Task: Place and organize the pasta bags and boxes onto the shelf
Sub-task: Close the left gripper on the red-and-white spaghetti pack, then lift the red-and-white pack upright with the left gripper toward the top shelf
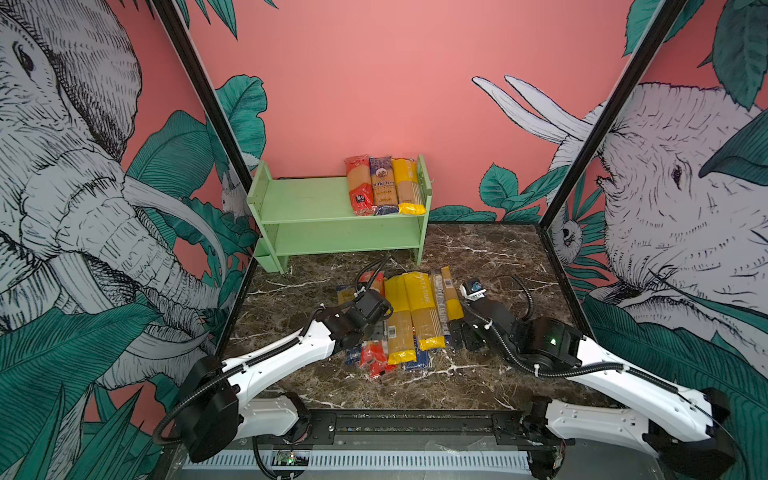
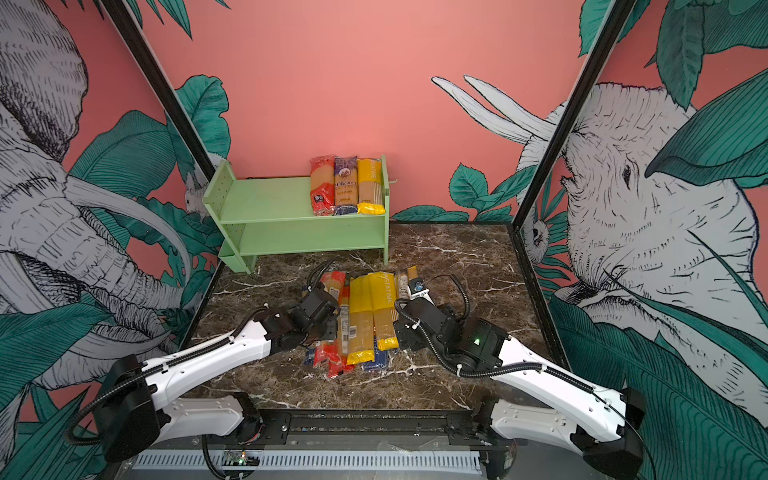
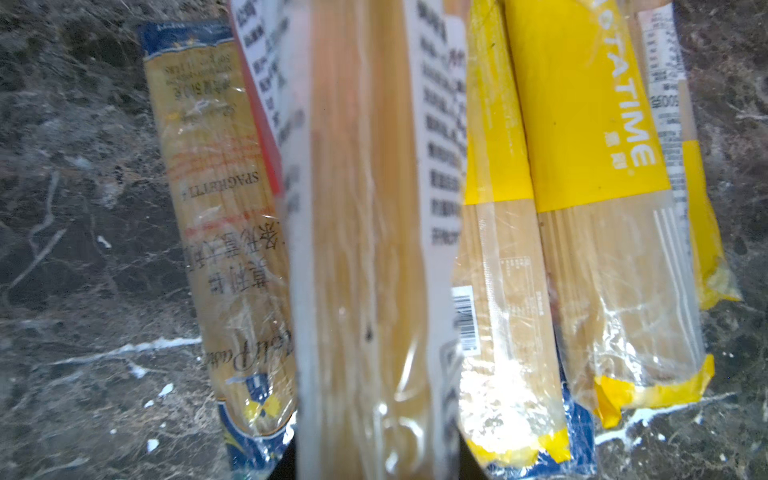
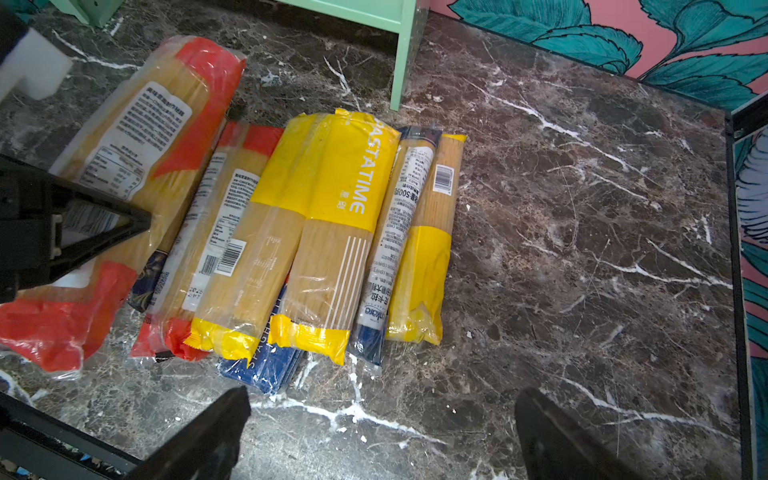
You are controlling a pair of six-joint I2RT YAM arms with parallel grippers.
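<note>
Marble tabletop (image 4: 582,249), near right: the right gripper (image 4: 382,436) gapes wide, empty. The left gripper (image 1: 376,332) clamps a red-ended clear spaghetti pack (image 4: 137,124) at the left of the heap (image 1: 415,316). Far back, three packs (image 1: 384,187) lie on the top board of the mint-green shelf (image 1: 307,203).

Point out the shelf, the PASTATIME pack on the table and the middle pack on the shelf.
shelf (image 1: 307,199): in a top view, on its bare top board.
PASTATIME pack (image 4: 345,178): right wrist view, on its yellow band.
middle pack (image 1: 381,185): in a top view, on its lettering.
</note>
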